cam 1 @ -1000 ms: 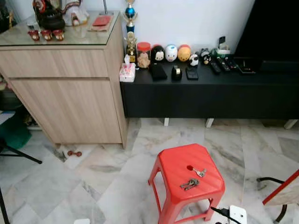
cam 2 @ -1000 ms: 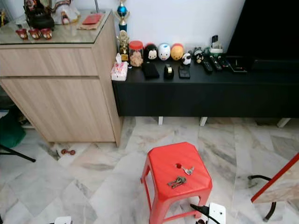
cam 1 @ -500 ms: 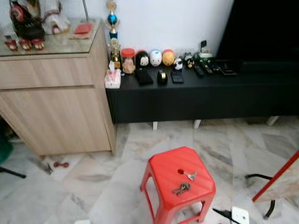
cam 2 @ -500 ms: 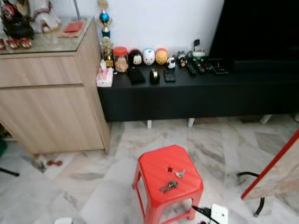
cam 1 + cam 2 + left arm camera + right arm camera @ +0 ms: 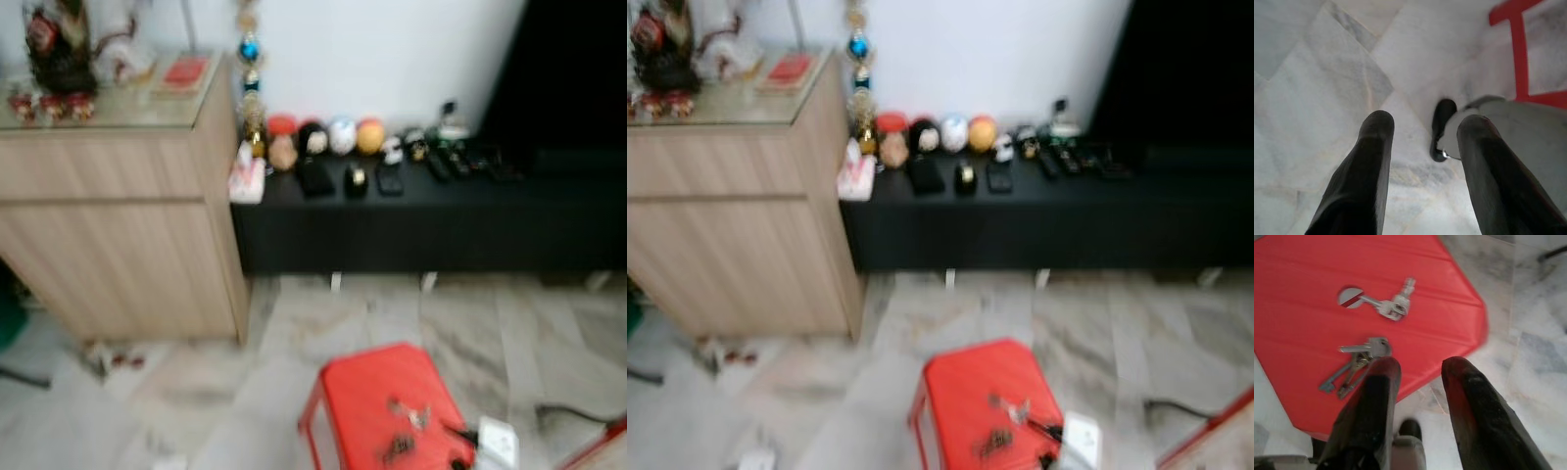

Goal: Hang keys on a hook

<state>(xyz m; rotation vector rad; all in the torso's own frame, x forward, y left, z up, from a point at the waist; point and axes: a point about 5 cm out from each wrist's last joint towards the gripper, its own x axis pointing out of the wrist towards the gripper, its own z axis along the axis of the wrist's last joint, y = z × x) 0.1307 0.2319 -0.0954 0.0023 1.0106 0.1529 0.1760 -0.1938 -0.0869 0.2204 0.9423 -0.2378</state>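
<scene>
**A:** Where were the keys?

**B:** A bunch of keys lay flat on top of a red plastic stool. Just beside it lay a second, smaller key set, its tip reaching the round hole in the middle of the stool's seat. The two sets were close together but not touching.

**A:** And the grippers?

**B:** The right gripper hung above the stool's edge, near the bunch, its two black fingers spread and grasping nothing. The left gripper pointed down at the marble floor, fingers likewise released and empty, with a red leg of the stool off to one side.

**A:** What surrounded the stool?

**B:** The head views were blurred. The stool stood on pale marble tiles, with the white-bodied right gripper at its right edge. Beyond it, a long black low cabinet ran along a white wall, carrying a row of small round figurines, remote controls and other dark objects. To its left stood a taller light-wood cabinet with a glass top holding ornaments, and a trophy at its corner
</scene>
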